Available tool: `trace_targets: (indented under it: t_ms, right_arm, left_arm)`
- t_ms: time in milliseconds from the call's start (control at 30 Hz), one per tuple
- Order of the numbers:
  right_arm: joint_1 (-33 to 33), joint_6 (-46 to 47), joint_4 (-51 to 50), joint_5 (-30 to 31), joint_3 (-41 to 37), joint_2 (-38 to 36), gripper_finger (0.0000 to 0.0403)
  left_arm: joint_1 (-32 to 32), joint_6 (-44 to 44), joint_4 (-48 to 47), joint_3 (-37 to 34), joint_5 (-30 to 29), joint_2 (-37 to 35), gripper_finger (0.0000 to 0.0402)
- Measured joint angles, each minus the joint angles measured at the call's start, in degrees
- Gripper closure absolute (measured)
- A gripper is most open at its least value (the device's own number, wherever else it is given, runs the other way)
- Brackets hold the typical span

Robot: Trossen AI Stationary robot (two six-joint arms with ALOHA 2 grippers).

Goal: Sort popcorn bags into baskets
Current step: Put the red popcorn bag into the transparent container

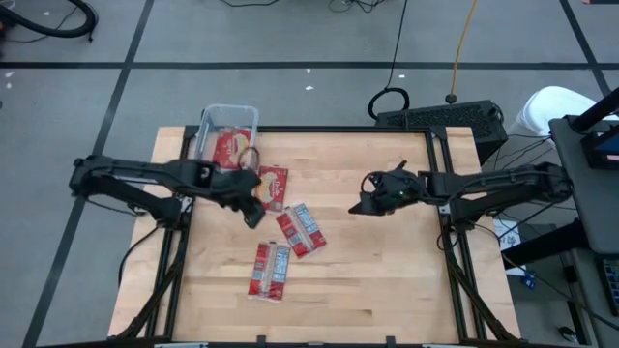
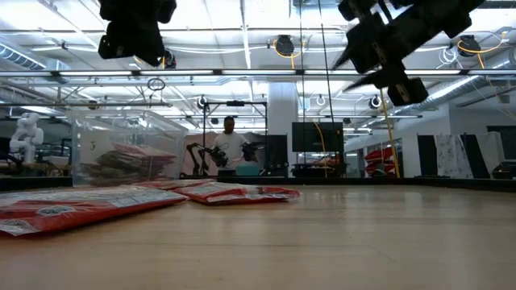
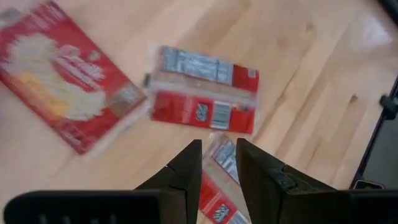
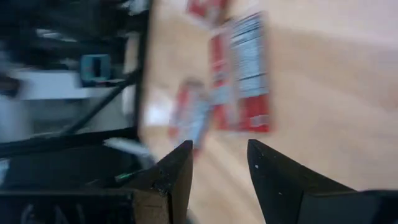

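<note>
Nearest in the low view, red popcorn bags (image 2: 72,206) are lying flat on the bench (image 1: 387,280), others are sitting blurred inside the clear basket (image 1: 228,120), while the left gripper (image 3: 217,155) and right gripper (image 4: 219,158) are hovering with fingers slightly apart, holding nothing.
</note>
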Motion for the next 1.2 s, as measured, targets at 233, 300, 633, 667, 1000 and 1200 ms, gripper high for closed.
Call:
trace_targets:
  t_ms: [233, 300, 633, 667, 1000, 1200]
  right_arm:
    - [2.5, 0.6, 6.9, 1.2, 4.1, 3.6, 0.0259]
    - [2.5, -0.6, 6.6, 1.2, 5.9, 6.1, 0.0259]
    - [2.5, -4.6, 8.5, -5.0, 9.6, 21.0, 0.0259]
    - [2.5, -4.7, 10.1, -5.1, 9.6, 22.2, 0.0258]
    - [2.1, -4.0, 21.0, -4.8, 9.6, 33.3, 0.0191]
    - [0.6, -4.4, 23.0, -4.6, 9.6, 36.9, 0.0134]
  left_arm:
    - [-3.2, -1.2, 11.4, 0.0, -0.2, 8.6, 0.0279]
    - [-3.5, -3.0, 13.6, 0.0, -0.5, 10.9, 0.0267]
    - [-5.2, -6.5, 14.6, 0.0, -0.9, 18.3, 0.0221]
    - [-5.4, -6.3, 14.5, 0.0, -0.8, 18.9, 0.0221]
    - [-6.2, -3.3, 12.7, 0.0, -1.2, 21.0, 0.0252]
    - [-4.6, 4.4, 14.0, -0.2, -2.6, 23.2, 0.0268]
